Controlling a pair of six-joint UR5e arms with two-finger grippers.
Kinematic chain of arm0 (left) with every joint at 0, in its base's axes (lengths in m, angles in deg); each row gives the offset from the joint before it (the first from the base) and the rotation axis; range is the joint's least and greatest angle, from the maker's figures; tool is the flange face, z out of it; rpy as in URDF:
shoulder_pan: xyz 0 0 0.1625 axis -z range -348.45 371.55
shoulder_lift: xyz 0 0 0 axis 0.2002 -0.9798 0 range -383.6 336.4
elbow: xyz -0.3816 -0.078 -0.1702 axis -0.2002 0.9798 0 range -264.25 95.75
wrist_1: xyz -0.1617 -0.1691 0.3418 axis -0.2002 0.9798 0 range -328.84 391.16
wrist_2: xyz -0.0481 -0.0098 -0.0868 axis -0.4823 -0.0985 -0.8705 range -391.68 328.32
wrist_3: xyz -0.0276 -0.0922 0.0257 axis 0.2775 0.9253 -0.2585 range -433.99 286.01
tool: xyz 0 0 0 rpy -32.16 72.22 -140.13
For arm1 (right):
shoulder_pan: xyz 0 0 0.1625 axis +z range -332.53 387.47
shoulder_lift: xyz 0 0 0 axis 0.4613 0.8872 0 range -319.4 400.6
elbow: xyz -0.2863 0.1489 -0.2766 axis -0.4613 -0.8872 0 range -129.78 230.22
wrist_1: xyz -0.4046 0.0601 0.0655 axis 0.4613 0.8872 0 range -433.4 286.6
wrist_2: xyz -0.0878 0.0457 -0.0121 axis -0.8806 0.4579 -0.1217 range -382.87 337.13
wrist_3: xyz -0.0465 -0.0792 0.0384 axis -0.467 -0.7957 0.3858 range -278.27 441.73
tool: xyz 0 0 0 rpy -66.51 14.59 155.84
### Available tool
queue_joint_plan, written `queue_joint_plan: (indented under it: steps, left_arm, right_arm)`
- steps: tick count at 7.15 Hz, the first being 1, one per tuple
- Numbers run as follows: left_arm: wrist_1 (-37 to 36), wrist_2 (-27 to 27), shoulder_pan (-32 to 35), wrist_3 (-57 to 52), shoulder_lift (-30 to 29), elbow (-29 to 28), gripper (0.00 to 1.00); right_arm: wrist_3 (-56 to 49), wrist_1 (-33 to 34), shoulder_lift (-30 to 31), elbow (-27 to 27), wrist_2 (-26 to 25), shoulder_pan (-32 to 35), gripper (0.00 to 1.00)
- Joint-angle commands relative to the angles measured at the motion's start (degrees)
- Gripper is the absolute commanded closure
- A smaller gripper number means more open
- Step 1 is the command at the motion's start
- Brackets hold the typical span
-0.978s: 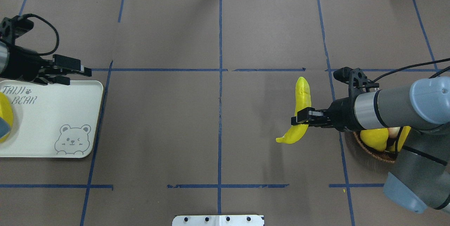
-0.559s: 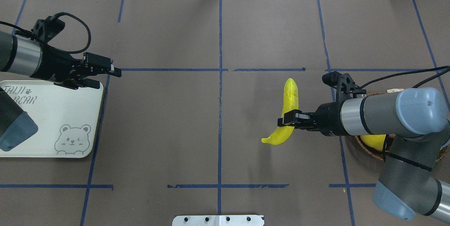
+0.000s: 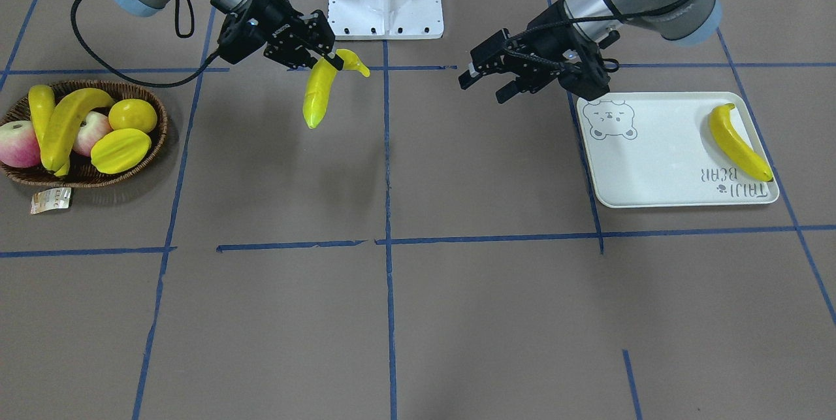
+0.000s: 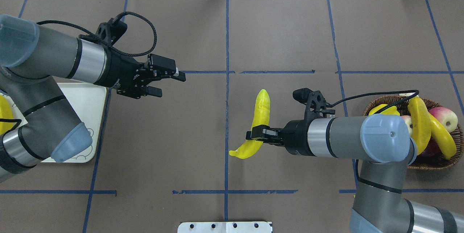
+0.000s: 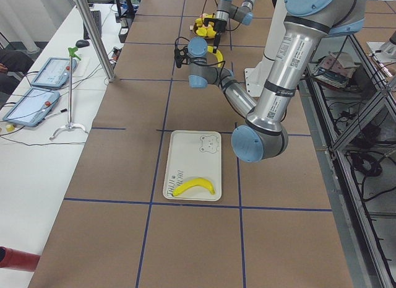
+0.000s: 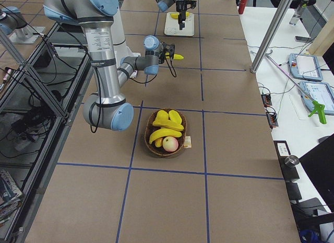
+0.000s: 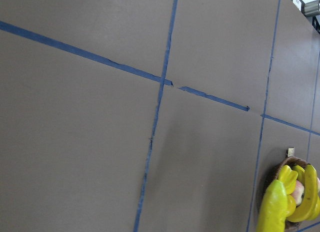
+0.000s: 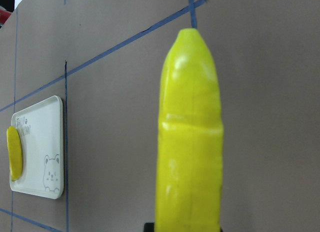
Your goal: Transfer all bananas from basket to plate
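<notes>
One banana (image 3: 738, 142) lies on the plate (image 3: 653, 165). My right claw (image 4: 255, 135) grips a second banana (image 4: 261, 108) above the desk's (image 4: 282, 26) middle, and my left claw (image 4: 170, 84) gapes empty. Two bananas (image 3: 68, 123) wait in the basket (image 3: 98, 178).

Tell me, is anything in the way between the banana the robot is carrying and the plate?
Only the left tool: it hangs open above the table, roughly between the held banana and the plate. Nothing lies on the table between them.
</notes>
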Motion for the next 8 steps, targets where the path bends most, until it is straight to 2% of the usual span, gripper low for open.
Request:
queue_joint_plan:
  steps: [1, 3, 6, 7, 8]
  left_arm:
    - [-0.38, 8.25, -6.65, 0.98, -3.0, -0.98, 0.0]
    - [-0.64, 11.98, -10.2, 1.06, -6.24, -3.5, 0.0]
    - [-0.64, 15.33, -11.79, 1.06, -7.58, -5.36, 0.03]
    - [-0.64, 15.42, -12.14, 1.15, -7.58, -5.63, 0.14]
    - [-0.64, 15.42, -12.23, 1.15, -7.58, -5.81, 0.17]
  right_arm:
    - [0.33, 0.09, -4.18, -1.99, -4.8, -3.55, 0.84]
    - [0.33, 0.53, -5.59, -2.17, -6.57, -5.23, 0.84]
    - [0.42, 0.71, -7.01, -2.87, -8.17, -6.47, 0.84]
    - [0.42, 0.62, -7.09, -2.87, -8.17, -6.47, 0.84]
    - [0.42, 0.62, -7.18, -2.87, -8.17, -6.47, 0.84]
